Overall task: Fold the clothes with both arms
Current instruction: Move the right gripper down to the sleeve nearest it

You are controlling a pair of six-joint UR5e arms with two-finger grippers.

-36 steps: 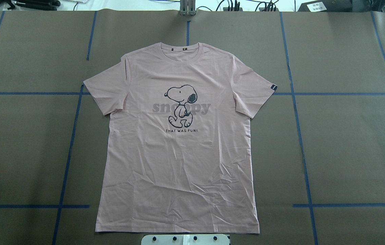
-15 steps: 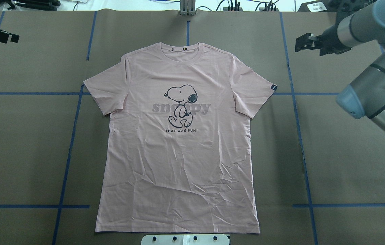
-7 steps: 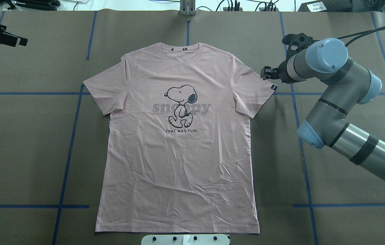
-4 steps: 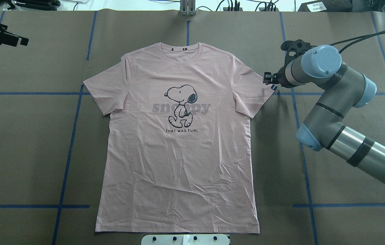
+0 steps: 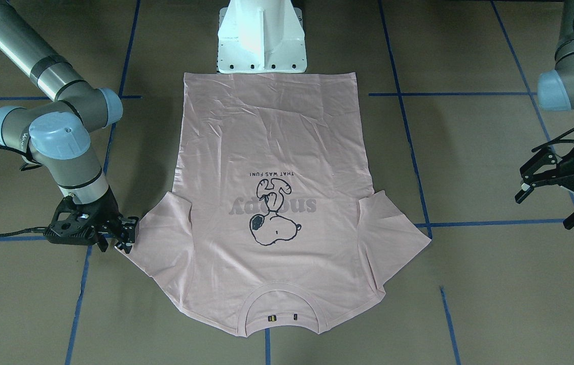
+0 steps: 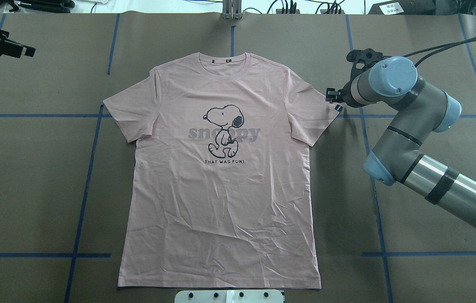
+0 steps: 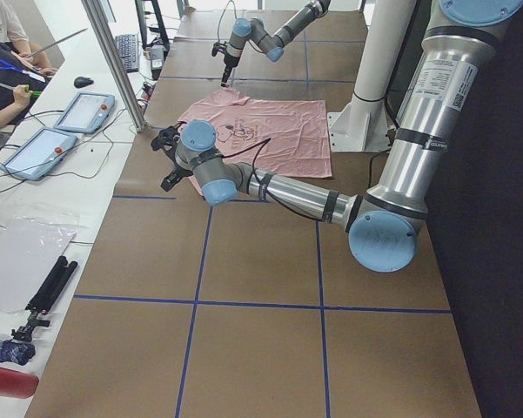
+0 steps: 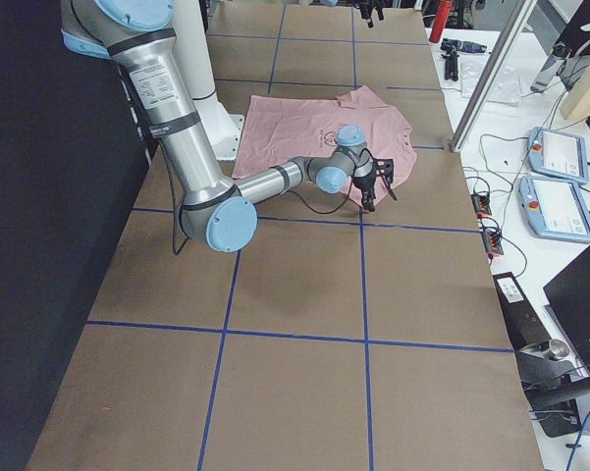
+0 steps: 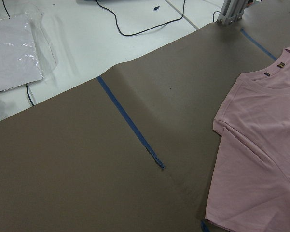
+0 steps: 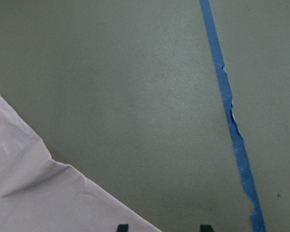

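Right jaws nearer; at T-shirt sleeve point(image 6: 310, 110)

Brown paper point(image 6: 32, 176) covers the table, marked into a grid by blue tape lines point(image 6: 82, 202), and along its far side runs a white bench point(image 7: 35, 218) — on it two tablets point(image 7: 84, 111), a keyboard point(image 7: 128, 52), a mouse point(image 7: 83, 82), a black cable point(image 9: 130, 34) and a clear plastic bag point(image 9: 14, 48).
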